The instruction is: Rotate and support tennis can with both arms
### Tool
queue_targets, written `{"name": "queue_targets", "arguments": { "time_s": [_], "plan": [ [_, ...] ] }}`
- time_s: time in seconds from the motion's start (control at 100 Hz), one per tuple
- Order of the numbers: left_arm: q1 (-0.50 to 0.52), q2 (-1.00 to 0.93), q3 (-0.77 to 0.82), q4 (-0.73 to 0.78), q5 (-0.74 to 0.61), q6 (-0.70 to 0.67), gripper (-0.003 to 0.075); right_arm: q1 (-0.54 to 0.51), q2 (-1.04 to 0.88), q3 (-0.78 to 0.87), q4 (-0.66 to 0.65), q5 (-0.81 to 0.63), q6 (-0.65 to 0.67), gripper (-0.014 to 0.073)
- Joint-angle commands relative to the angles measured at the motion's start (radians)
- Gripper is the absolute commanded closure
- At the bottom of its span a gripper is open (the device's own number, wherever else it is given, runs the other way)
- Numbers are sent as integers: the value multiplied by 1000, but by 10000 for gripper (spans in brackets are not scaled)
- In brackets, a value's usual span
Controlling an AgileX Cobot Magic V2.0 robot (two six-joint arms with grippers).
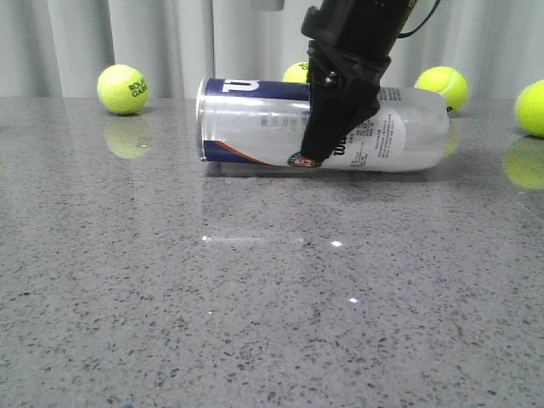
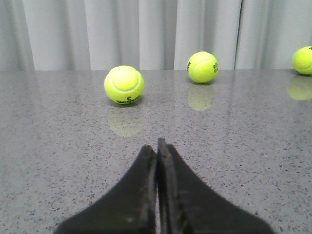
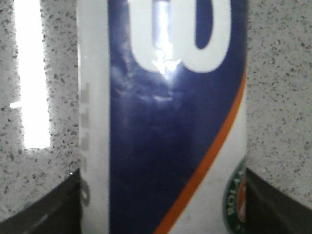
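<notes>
The tennis can (image 1: pixel 255 127) lies on its side on the grey speckled table (image 1: pixel 255 306), silver rim to the left, clear end to the right. My right gripper (image 1: pixel 316 157) comes down from above at the can's middle, one black finger in front of it by the round logo. In the right wrist view the can (image 3: pixel 161 122) fills the gap and both fingers (image 3: pixel 44 209) press against its sides. My left gripper (image 2: pixel 157 144) is shut and empty, low over bare table, and does not show in the front view.
Tennis balls lie at the back of the table: far left (image 1: pixel 123 88), behind the can (image 1: pixel 296 72), right (image 1: pixel 441 85) and far right (image 1: pixel 532 107). The left wrist view shows balls ahead (image 2: pixel 124 84), (image 2: pixel 202 67). A white curtain closes the back.
</notes>
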Motion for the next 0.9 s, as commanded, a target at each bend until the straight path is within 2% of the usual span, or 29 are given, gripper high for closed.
{"name": "queue_targets", "arguments": {
  "time_s": [0.0,0.05,0.13,0.56,0.63,0.7,0.75,0.77,0.82,0.86,0.89],
  "plan": [
    [-1,-34,45,-1,-78,-7,739,-1,-48,-33,13,-16,-8,-2],
    [-1,-34,45,-1,-78,-7,739,0,-48,-33,13,-15,-8,-76],
    [-1,-34,45,-1,-78,-7,739,2,-50,-33,13,-15,-8,-43],
    [-1,-34,45,-1,-78,-7,739,7,-175,-33,12,41,-7,-38],
    [-1,-34,45,-1,-78,-7,739,7,-211,-33,12,55,14,-15],
    [-1,-34,45,-1,-78,-7,739,7,-240,-33,12,55,66,95],
    [-1,-34,45,-1,-78,-7,739,6,-257,-33,12,55,114,234],
    [-1,-34,45,-1,-78,-7,739,6,-263,-33,12,56,133,328],
    [-1,-34,45,-1,-78,-7,739,6,-272,-33,12,59,171,475],
    [-1,-34,45,-1,-78,-7,739,6,-279,-33,12,65,200,638],
    [-1,-34,45,-1,-78,-7,739,6,-285,-33,15,67,228,667]
  ]
}}
